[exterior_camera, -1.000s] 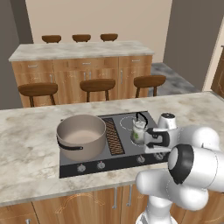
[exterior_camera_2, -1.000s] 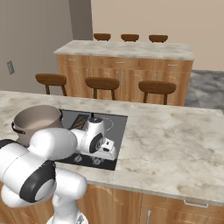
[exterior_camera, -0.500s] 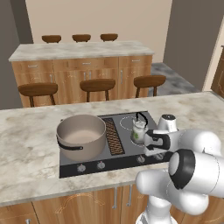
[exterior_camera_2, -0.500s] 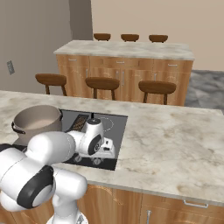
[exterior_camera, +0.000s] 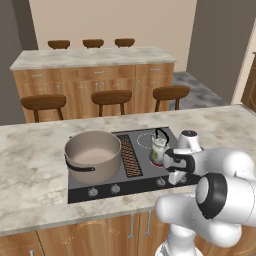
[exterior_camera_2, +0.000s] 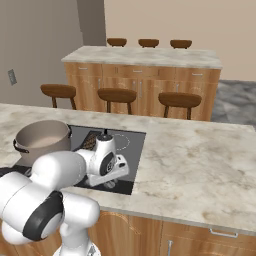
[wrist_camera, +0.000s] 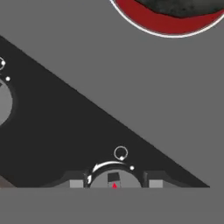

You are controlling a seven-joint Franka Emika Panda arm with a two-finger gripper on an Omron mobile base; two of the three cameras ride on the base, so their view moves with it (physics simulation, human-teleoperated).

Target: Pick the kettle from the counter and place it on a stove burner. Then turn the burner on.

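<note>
The small pale kettle (exterior_camera: 159, 150) with its thin black handle stands upright on the right front burner of the dark cooktop (exterior_camera: 144, 138), set in the beige counter (exterior_camera: 35, 165). In the hand view that burner (wrist_camera: 166, 24) glows red under the kettle's dark base (wrist_camera: 183, 6). My gripper (exterior_camera: 176, 179) reaches down at the cooktop's front right edge, just in front of the kettle. Seen from the hand, my gripper (wrist_camera: 114, 183) is shut on a round stove knob (wrist_camera: 113, 178) with a red mark, one tip on each side.
A big tan pot (exterior_camera: 93, 155) with dark handles sits on the left burners. More knobs (exterior_camera: 115, 188) line the cooktop's front edge. Beyond the counter stand three stools (exterior_camera: 111, 96) and a bar counter (exterior_camera: 90, 57). Bare counter (exterior_camera_2: 200, 160) stretches to the right.
The arm has shifted slightly over the cooktop's front right edge. Kettle and pot stay where they were.
</note>
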